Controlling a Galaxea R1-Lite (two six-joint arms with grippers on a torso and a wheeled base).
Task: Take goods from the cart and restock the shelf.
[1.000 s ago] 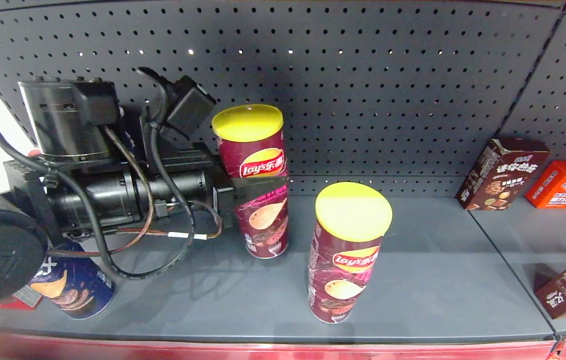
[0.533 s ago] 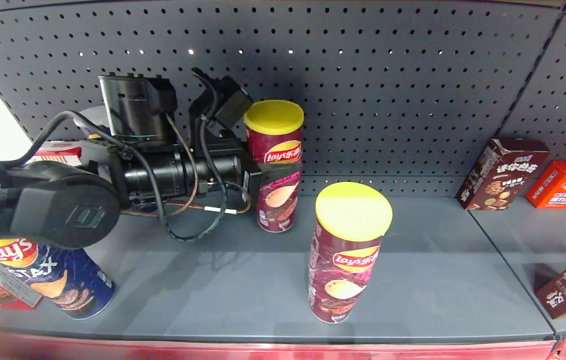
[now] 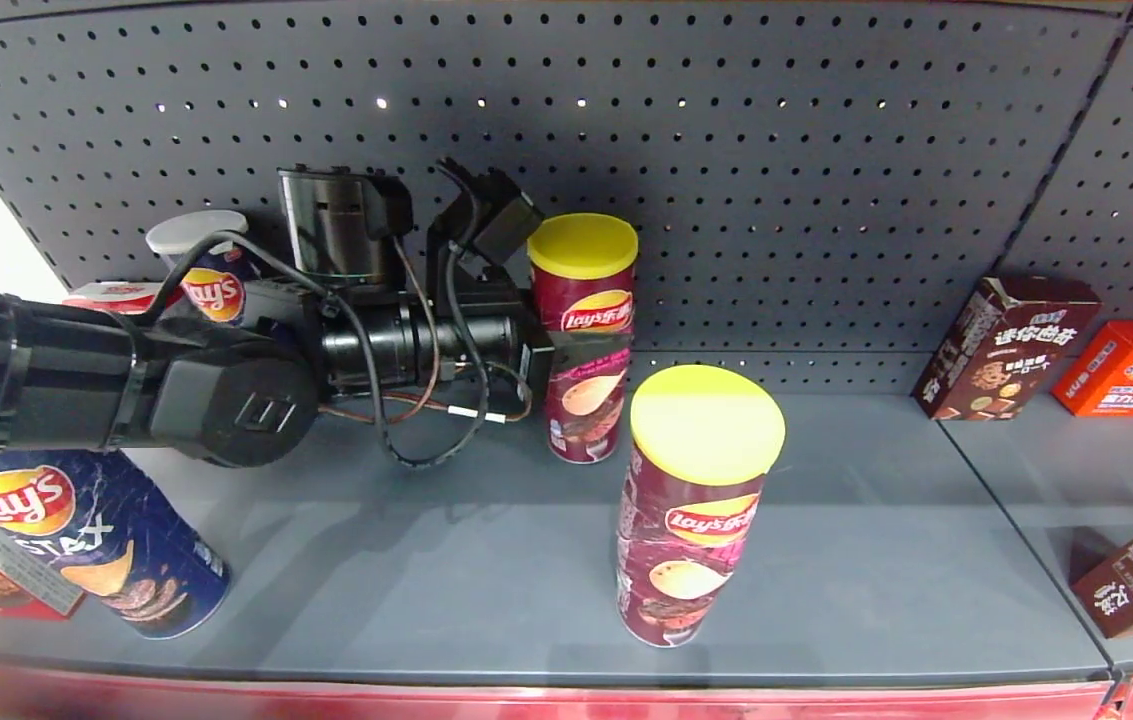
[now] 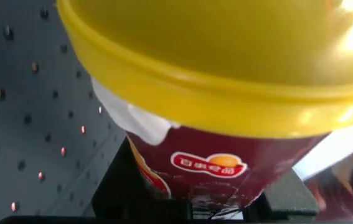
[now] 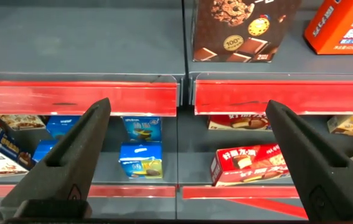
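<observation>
A maroon chip can (image 3: pixel 583 300) with a yellow lid is clamped upright by the left pincer (image 3: pixel 588 362), upper middle of the frame, near the pegboard (image 3: pixel 776 200) of the shelf (image 3: pixel 856 560) and behind a matching can (image 3: pixel 691 520). Placing is judged underway; whether the base is seated cannot be told. Next, a gentle release and a straight retreat are called for. The right pincer (image 5: pixel 187 106) is spread wide, empty.

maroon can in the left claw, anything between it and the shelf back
Nothing visible. The held can, in the left claw, is by the pegboard; the other maroon can stands nearer the shelf front, apart.
</observation>
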